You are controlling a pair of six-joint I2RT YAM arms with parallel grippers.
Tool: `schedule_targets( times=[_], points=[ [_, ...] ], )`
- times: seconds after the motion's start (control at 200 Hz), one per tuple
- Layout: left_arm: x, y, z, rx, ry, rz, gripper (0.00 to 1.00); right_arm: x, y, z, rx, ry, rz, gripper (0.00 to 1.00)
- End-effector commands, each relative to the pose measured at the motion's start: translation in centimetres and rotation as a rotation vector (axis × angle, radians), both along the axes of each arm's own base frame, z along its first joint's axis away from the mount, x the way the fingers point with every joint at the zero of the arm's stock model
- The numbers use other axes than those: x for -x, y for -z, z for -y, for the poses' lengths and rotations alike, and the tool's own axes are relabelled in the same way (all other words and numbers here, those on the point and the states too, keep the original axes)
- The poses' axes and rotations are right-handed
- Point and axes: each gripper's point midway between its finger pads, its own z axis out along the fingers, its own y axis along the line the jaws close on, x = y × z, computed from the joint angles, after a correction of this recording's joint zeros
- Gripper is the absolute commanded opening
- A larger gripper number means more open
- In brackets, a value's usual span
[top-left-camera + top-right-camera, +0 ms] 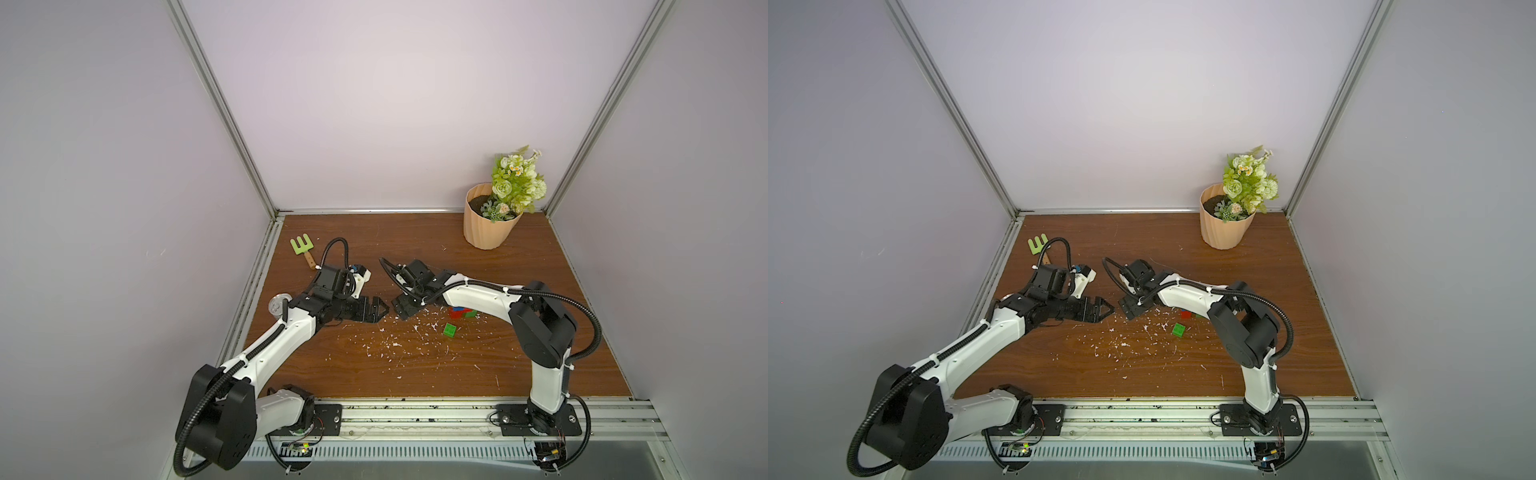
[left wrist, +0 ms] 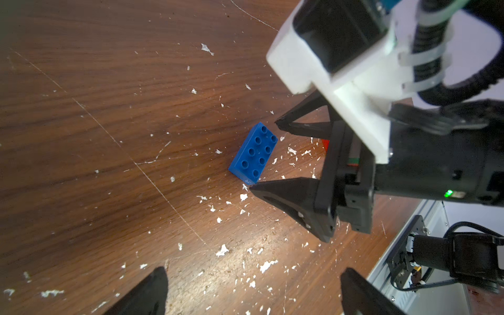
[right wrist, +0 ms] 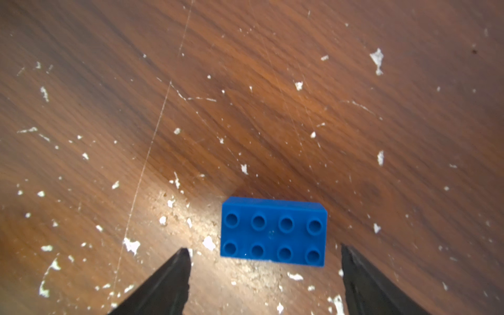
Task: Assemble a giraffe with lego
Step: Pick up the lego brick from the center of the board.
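A blue oblong lego brick [image 3: 272,231] lies flat, studs up, on the wooden table [image 1: 415,374]. My right gripper [image 3: 266,252] is open, its fingertips apart on either side of the brick's near long edge and not touching it. In the left wrist view the same brick [image 2: 253,152] sits just ahead of those fingers [image 2: 283,191]. My left gripper [image 2: 253,272] is open and holds nothing, facing the right gripper [image 1: 400,309] tip to tip. A green square brick [image 1: 449,329] lies loose. Red, blue and green lego [image 1: 461,311] sits partly hidden behind the right forearm. No giraffe figure is in view.
A green toy rake [image 1: 300,246] lies at the back left. A peach pot of flowers [image 1: 490,228] stands at the back right. A round metal disc [image 1: 279,305] sits by the left wall. White flecks litter the table. Walls close in three sides.
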Motion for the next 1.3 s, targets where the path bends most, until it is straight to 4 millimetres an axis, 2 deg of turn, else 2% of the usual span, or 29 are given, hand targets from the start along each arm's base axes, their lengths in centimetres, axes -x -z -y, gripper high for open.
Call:
schedule_targets(
  times=[0.0,0.39,0.64,0.881,1.111,1.296],
  points=[
    [0.0,-0.4,-0.1,0.007,-0.002,0.003,1.00,-0.4,-0.7,-1.2,-0.017,-0.037,0.018,0.88],
    [0.0,-0.5,-0.1,0.008,-0.002,0.006,0.99,-0.9,0.9,-1.5,0.022,-0.031,0.017,0.82],
    [0.0,-0.5,-0.1,0.008,0.000,0.006,1.00,-1.1,0.9,-1.5,0.029,-0.024,0.028,0.77],
    [0.0,-0.5,-0.1,0.008,0.000,0.007,1.00,-1.4,0.9,-1.2,0.052,-0.014,0.042,0.66],
    [0.2,-0.4,0.1,0.016,0.007,-0.003,1.00,-1.8,-1.0,-0.9,0.049,0.022,0.056,0.59],
    [0.9,-0.1,1.1,0.010,0.047,-0.014,1.00,-2.0,-3.5,0.9,0.104,0.125,0.047,0.58]
  ],
)
